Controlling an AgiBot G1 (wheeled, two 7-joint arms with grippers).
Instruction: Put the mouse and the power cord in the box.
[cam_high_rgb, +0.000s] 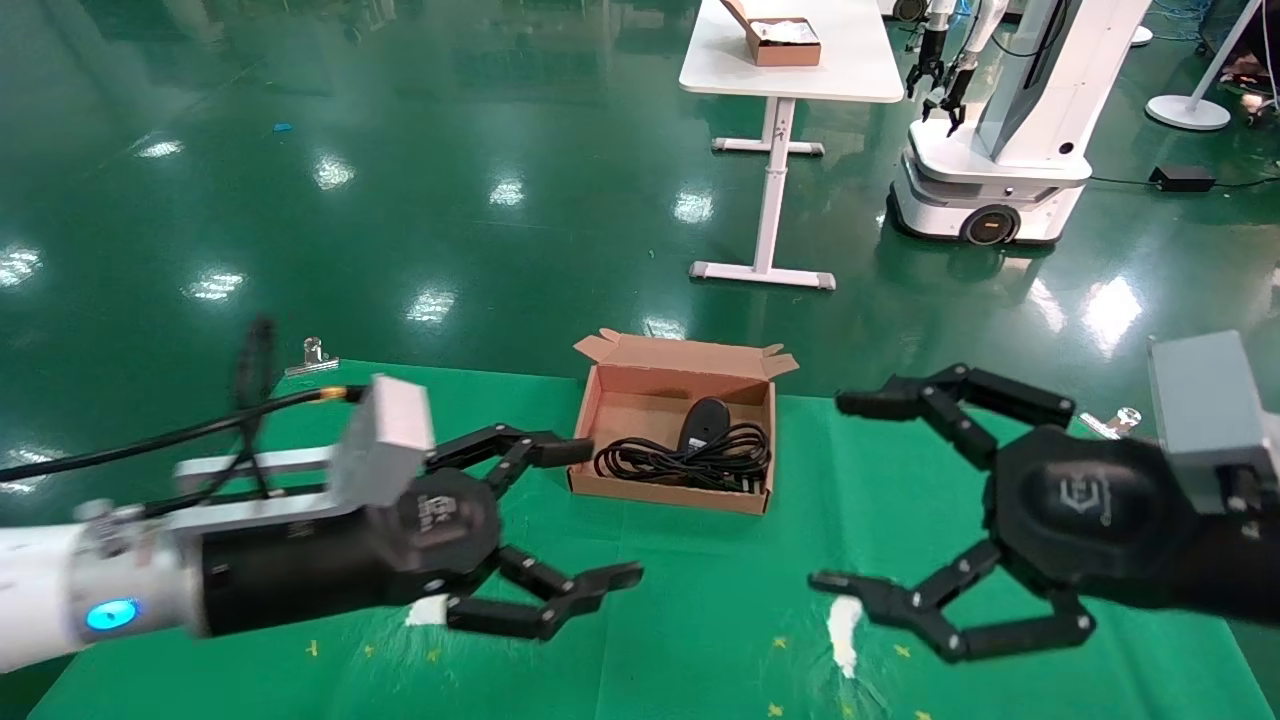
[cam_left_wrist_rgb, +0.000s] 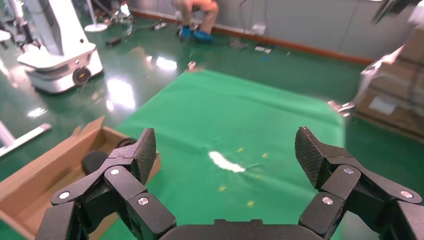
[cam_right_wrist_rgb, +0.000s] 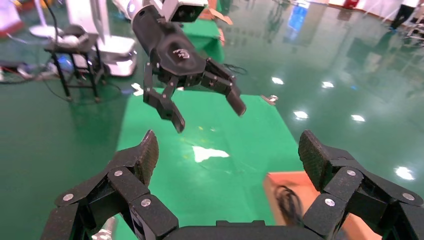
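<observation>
With the mouse (cam_high_rgb: 705, 420) and power cord (cam_high_rgb: 690, 460) already lying in the box (cam_high_rgb: 610, 402), the wide-spread, empty left gripper (cam_high_rgb: 585, 510) and right gripper (cam_high_rgb: 835, 490) needed only to pull back clear of it.

The head view looks down over the green table (cam_high_rgb: 700, 620), while both wrist views face inward across it, sharing the box (cam_high_rgb: 672, 435).

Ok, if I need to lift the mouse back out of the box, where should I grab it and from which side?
Probably grip the mouse across its narrow oval body, coming straight down from above. It lies in the box near the far wall, with the power cord bundled against its near end, so a side approach looks blocked. Both the left gripper and the right gripper hover open, empty.
</observation>
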